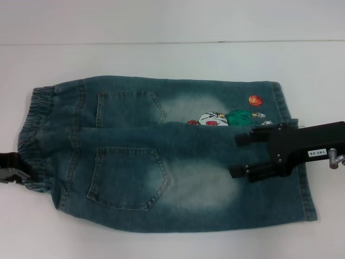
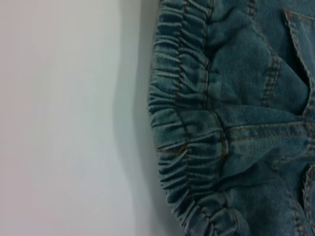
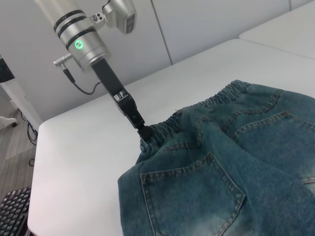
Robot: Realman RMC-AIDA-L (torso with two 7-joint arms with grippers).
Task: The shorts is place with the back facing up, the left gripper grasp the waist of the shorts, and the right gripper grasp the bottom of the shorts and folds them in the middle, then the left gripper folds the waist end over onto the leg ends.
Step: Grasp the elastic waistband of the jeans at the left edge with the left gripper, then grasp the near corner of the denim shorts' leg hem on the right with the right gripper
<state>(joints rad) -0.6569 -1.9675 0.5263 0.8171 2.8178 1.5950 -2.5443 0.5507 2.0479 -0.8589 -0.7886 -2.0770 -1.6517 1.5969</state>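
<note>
Denim shorts (image 1: 161, 156) lie flat, back pockets up, on a white table (image 1: 172, 54). The left gripper (image 3: 143, 133) is closing on the ruffled waist (image 1: 33, 140) at its near corner. Farther along, the right gripper (image 1: 240, 155), its white label (image 1: 317, 153) unreadable, hovers open-fingered over the legs beside the basketball embroidery (image 1: 255, 100).
</note>
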